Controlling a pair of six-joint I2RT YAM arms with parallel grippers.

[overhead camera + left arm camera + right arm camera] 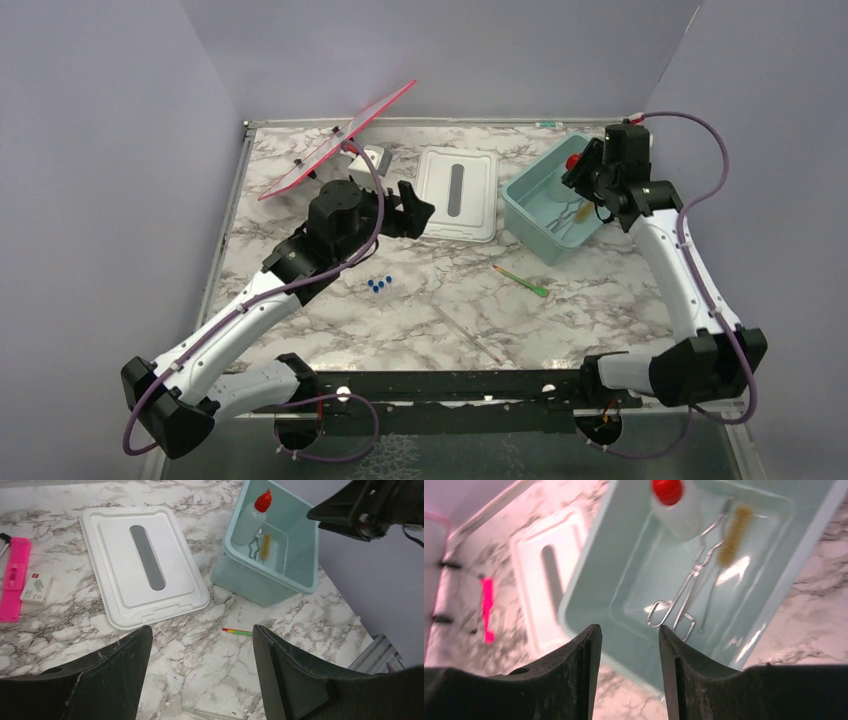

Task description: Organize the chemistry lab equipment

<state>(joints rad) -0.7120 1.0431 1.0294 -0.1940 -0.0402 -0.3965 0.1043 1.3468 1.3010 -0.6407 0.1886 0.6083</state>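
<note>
Got the left claw (200, 630) spread wide and empty above the desk (300, 625), near the lid (115, 565). Same with the right claw (629, 627): parted, gripping nothing, hanging over the tub (599, 570). Can see the bottle (676, 505), clamp (694, 572) and brush (733, 530) lying inside. Can spot the stick (520, 280) on the desk near the tub, and the tubes (378, 285) further left, though only as blue dots. Can't make out any tweezers. Can barely see the bottle from the top, behind the right arm.
</note>
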